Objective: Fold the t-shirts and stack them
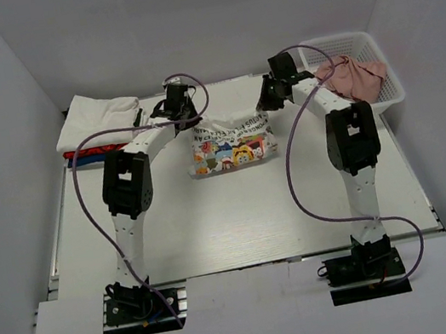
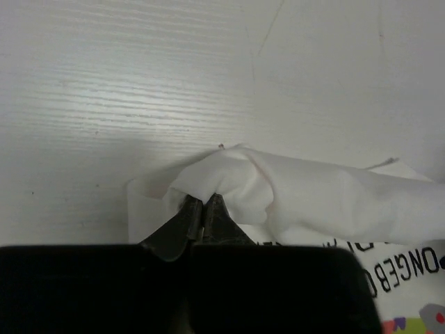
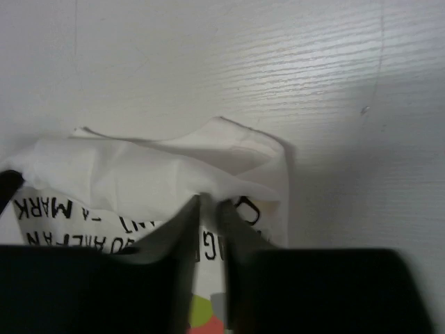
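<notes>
A white t-shirt with a multicoloured print and dark lettering lies partly folded at the middle back of the table. My left gripper is at its far left corner, shut on a bunch of white cloth, with its fingertips pressed together. My right gripper is at the far right corner, and its jaws pinch the folded edge of the shirt above the lettering. A folded white t-shirt lies on folded red and blue ones at the back left.
A white plastic basket stands at the back right with a pinkish garment bunched in it. White walls close in the table on the left, the right and the back. A purple cable loops over each arm.
</notes>
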